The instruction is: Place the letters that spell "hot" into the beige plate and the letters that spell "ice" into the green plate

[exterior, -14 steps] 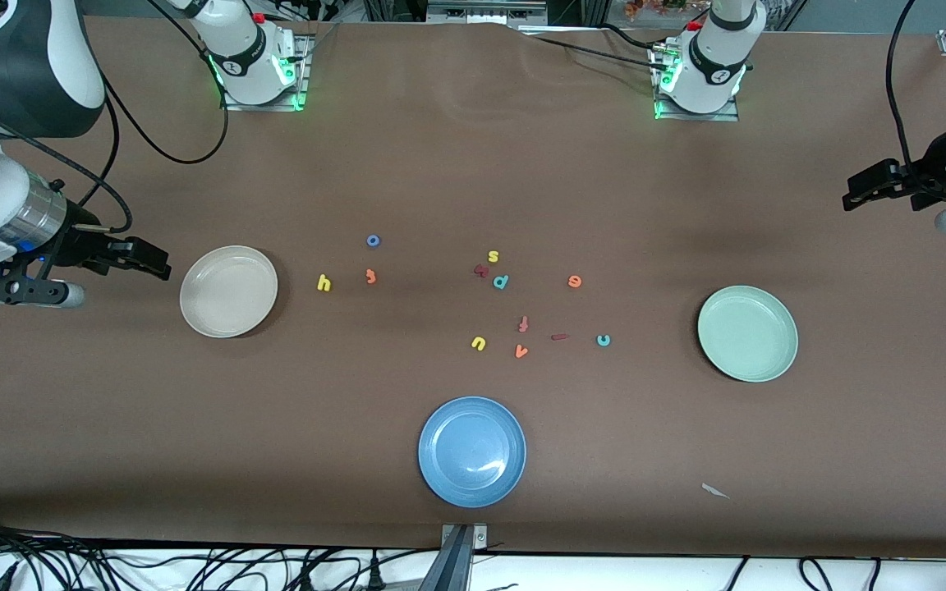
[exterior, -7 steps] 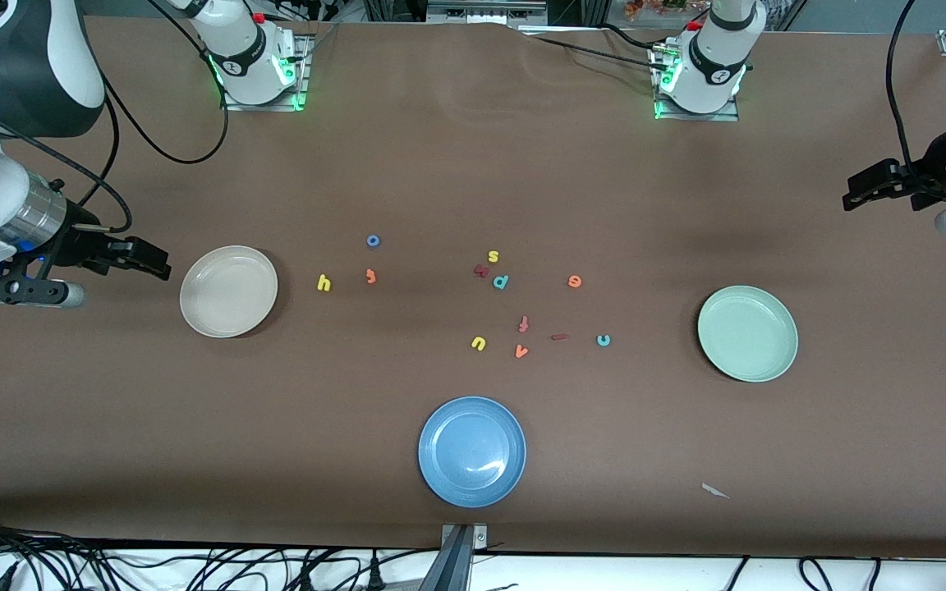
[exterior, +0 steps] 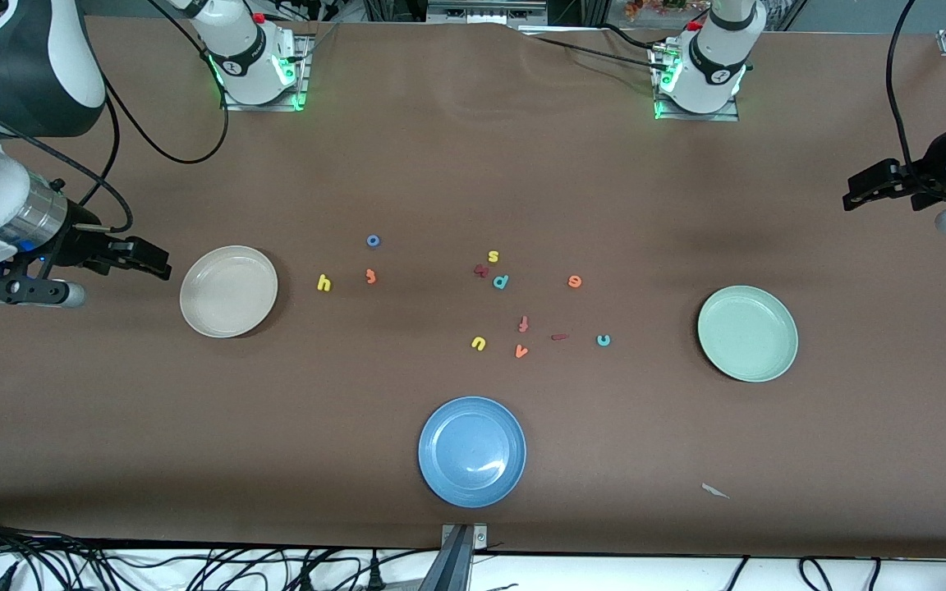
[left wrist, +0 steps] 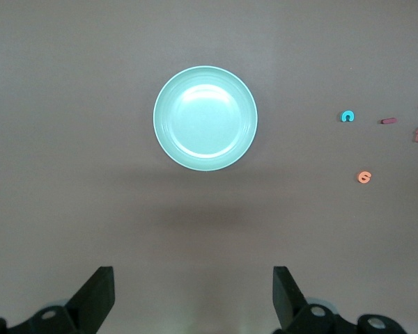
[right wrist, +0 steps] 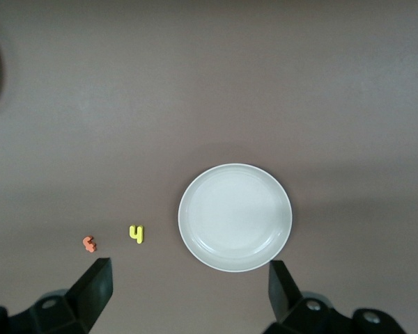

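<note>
The beige plate [exterior: 228, 290] [right wrist: 235, 217] lies toward the right arm's end of the table, with the yellow h [exterior: 323, 283] [right wrist: 136, 234], orange t [exterior: 370, 276] [right wrist: 89, 243] and blue o [exterior: 373, 240] beside it. The green plate [exterior: 747, 333] [left wrist: 205, 118] lies toward the left arm's end. The teal c [exterior: 603, 340] [left wrist: 347, 116], dark red i [exterior: 559, 336] [left wrist: 389, 121] and orange e [exterior: 574, 281] [left wrist: 364, 177] lie between it and the table's middle. My right gripper [exterior: 163, 267] [right wrist: 190, 289] hangs open and empty beside the beige plate. My left gripper [exterior: 848, 197] [left wrist: 194, 296] hangs open and empty past the green plate.
A blue plate [exterior: 472, 451] sits near the front edge. Loose letters in the middle: yellow s [exterior: 493, 256], teal p [exterior: 501, 281], a dark red letter [exterior: 481, 270], red-orange f [exterior: 524, 324], yellow u [exterior: 478, 343], orange v [exterior: 521, 351]. A paper scrap [exterior: 715, 491] lies near the front.
</note>
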Robot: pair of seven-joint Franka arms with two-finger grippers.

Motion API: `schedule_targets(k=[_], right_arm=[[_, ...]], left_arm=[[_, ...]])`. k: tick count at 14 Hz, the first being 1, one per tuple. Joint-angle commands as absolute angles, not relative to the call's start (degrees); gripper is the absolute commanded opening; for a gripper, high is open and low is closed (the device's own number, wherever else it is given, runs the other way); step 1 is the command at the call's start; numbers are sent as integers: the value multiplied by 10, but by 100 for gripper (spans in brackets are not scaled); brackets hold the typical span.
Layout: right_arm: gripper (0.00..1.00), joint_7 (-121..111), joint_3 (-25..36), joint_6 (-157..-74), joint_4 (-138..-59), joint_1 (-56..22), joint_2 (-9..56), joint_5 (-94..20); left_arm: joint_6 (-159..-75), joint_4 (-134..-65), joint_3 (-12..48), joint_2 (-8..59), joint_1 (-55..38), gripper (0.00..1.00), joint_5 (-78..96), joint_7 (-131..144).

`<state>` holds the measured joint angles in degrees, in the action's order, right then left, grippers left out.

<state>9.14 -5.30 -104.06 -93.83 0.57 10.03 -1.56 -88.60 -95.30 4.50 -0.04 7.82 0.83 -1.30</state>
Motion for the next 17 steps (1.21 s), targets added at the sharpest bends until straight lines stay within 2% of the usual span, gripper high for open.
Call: schedule_targets(k=[1,17], right_arm=[[100,92,-58,-1034,-939,8,95,-14],[100,96,-58,-1035,-941,-1,95,0]], left_arm=[[-883,-946,46,-3,87,100,12,-27],[-882,-946,48,-4,89,100,13,-26]])
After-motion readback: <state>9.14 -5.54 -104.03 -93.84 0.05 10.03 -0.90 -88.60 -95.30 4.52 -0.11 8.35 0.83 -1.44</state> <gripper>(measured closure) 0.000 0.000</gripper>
